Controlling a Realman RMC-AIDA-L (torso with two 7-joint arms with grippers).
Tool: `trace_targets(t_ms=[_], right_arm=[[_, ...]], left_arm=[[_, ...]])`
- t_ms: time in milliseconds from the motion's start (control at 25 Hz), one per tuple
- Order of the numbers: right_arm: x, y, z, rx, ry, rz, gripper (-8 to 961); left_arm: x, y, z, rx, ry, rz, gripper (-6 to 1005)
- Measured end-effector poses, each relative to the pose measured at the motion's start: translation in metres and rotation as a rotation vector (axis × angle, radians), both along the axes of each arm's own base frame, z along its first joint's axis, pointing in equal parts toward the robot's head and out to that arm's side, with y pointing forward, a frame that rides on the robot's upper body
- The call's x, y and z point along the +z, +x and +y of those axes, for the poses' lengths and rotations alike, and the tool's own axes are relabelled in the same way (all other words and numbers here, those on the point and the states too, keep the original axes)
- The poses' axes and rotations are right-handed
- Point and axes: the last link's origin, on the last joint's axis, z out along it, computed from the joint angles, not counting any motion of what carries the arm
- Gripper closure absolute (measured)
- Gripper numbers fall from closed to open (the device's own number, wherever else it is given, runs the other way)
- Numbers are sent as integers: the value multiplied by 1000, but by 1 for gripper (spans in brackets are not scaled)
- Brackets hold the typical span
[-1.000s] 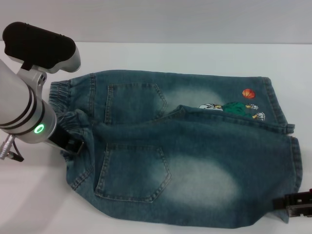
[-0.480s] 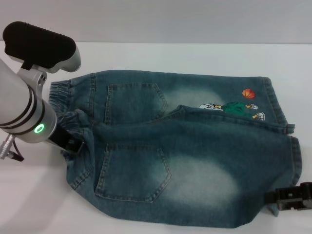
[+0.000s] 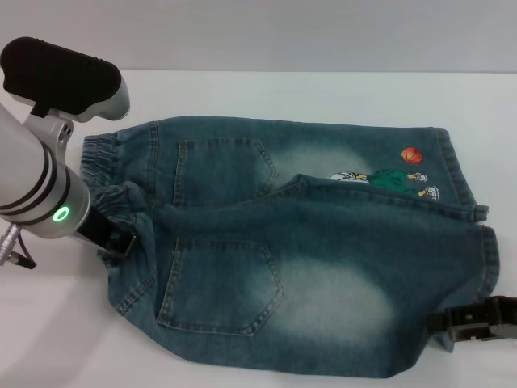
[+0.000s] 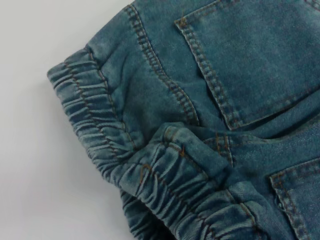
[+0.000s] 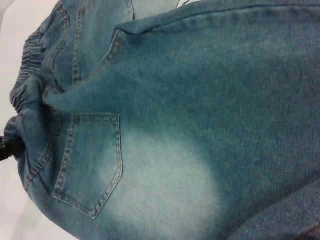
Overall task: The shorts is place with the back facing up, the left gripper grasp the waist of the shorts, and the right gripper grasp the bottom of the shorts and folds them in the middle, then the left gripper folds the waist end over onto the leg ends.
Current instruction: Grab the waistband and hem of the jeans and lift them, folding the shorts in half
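Shorts: spread back-up on the table, lower-right hem corner pushed inward.
Left end effector: at waistband, left of frame; finger state cannot be told.
Right end effector: advanced leftward onto the lower-right hem; finger state cannot be told.

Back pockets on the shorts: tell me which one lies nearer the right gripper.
The lower back pocket, on the leg nearest the robot. The right gripper is at that leg's hem. The other pocket sits on the far leg, which carries the basketball print.
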Motion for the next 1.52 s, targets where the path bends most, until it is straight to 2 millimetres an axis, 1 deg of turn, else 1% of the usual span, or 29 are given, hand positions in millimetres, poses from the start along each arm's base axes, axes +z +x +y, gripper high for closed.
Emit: trace_targets(t_ms=[200, 320, 480, 720, 1080, 1120, 1520], right_arm=[[-5, -2, 1, 17, -16, -14, 273], [-7, -2, 1, 25, -29, -24, 364], [-11, -4, 0, 50, -49, -41, 621], [-13, -7, 1, 80, -65, -50, 850], [-14, -12, 5, 121, -60, -47, 945], [-14, -14, 8, 141, -51, -46, 956], [-13, -27, 22, 220, -14, -28, 953]], left_arm=[[0, 0, 0, 0, 0, 1, 798], [1, -1, 0, 1, -1, 2, 798], [1, -2, 0, 4, 0, 2, 798], [1, -2, 0, 4, 0, 3, 798], [0, -3, 0, 5, 0, 3, 798], [0, -2, 0, 3, 2, 1, 798], [0, -2, 1, 0, 4, 2, 798]])
